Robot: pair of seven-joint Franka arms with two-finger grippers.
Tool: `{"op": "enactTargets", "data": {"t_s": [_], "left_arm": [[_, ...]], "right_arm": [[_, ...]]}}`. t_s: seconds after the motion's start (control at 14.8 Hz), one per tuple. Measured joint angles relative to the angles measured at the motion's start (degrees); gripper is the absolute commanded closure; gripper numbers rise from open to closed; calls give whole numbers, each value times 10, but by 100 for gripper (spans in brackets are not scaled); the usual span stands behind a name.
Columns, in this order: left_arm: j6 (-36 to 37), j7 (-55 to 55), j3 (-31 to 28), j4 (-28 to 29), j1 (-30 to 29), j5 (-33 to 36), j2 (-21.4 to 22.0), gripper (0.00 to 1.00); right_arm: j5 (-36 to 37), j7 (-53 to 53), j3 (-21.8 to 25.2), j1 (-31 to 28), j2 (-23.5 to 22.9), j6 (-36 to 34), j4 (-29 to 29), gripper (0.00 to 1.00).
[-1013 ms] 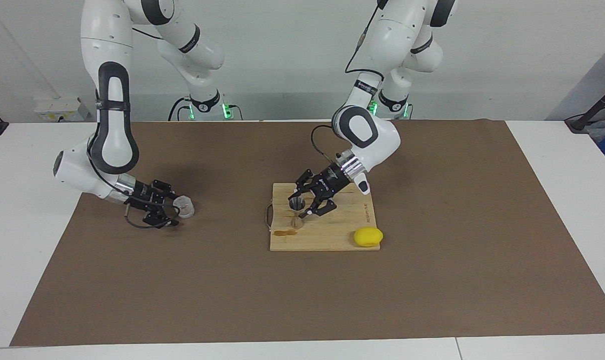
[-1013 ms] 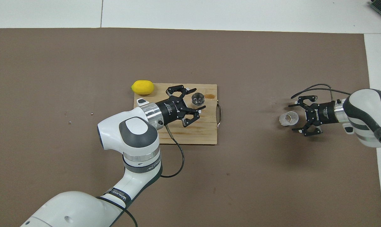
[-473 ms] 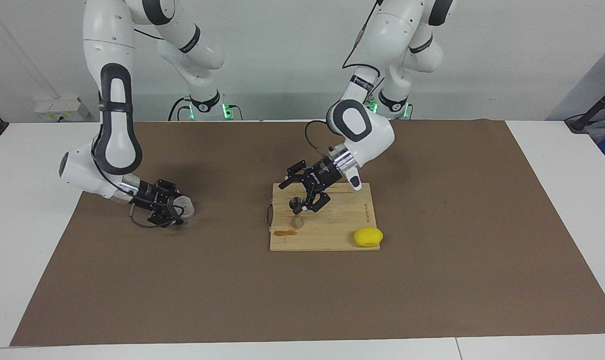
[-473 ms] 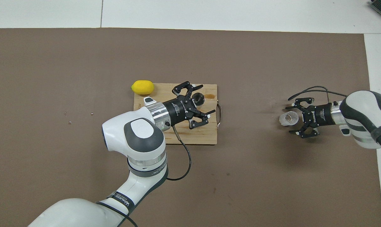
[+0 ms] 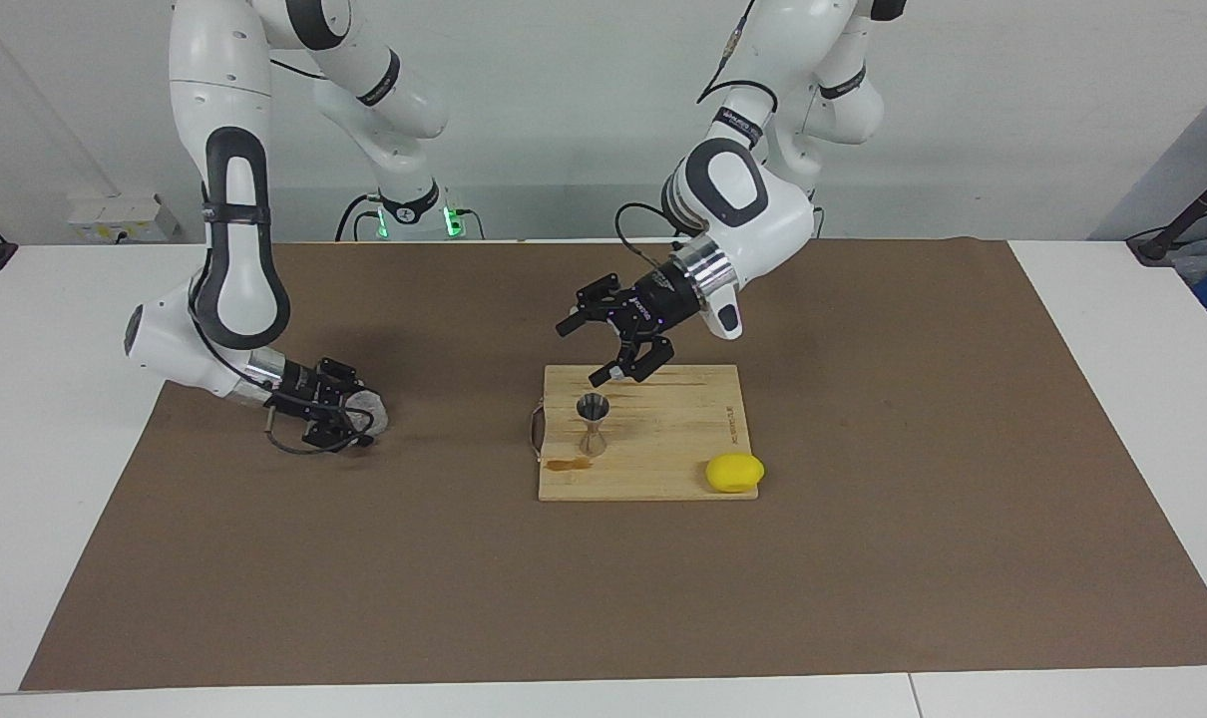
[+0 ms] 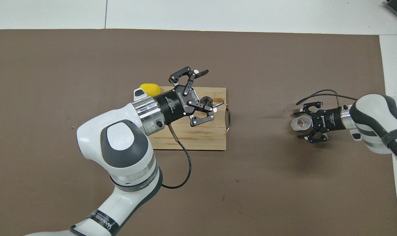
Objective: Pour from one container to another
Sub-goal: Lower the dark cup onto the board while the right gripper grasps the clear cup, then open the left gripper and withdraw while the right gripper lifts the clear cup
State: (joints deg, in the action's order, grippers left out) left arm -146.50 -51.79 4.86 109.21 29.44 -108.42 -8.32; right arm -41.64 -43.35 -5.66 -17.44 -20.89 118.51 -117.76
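Facing view, left gripper (image 5: 603, 349) jaws spread wide above shiny steel hourglass jigger (image 5: 592, 424), right gripper (image 5: 349, 419) jaws around small clear plastic cup (image 5: 369, 412), grip uncertain.

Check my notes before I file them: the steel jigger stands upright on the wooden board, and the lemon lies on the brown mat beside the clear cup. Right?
Not quite. In the facing view the lemon lies at the wooden board's corner, far from the clear cup. The steel jigger does stand upright on the board.

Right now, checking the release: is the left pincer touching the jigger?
Apart. The facing view shows the left pincer open and raised above the cutting board, with bare board between it and the jigger.
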Motion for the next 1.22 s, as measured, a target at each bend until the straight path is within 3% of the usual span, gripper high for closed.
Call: {"op": "enactTargets", "data": {"t_s": [0.07, 0.14, 0.2, 0.41, 0.61, 0.81, 1.01, 1.22], "left_arm": [[27, 0, -1, 0, -16, 34, 7, 0], [62, -1, -2, 0, -36, 75, 14, 0], [103, -1, -4, 0, -59, 116, 21, 0], [235, 1, -7, -2, -137, 240, 41, 0], [336, 9, -7, -40, -184, 445, 56, 0], [377, 8, 5, -98, -183, 649, 82, 0], [407, 60, 4, -112, -184, 751, 101, 0], [411, 198, -5, -112, -200, 839, 102, 0]], "right_arm": [[0, 0, 0, 0, 1, -3, 0, 77], [0, 0, 0, -1, 2, -4, 0, 93], [0, 0, 0, -1, 4, -6, 1, 100], [0, 0, 0, -1, 9, -7, 3, 100], [0, -9, 0, 6, 30, -7, 6, 100], [0, -69, 0, 39, 57, -7, 11, 100], [0, -149, -1, 83, 72, -6, 32, 100], [2, -229, 0, 130, 73, -3, 67, 100]]}}
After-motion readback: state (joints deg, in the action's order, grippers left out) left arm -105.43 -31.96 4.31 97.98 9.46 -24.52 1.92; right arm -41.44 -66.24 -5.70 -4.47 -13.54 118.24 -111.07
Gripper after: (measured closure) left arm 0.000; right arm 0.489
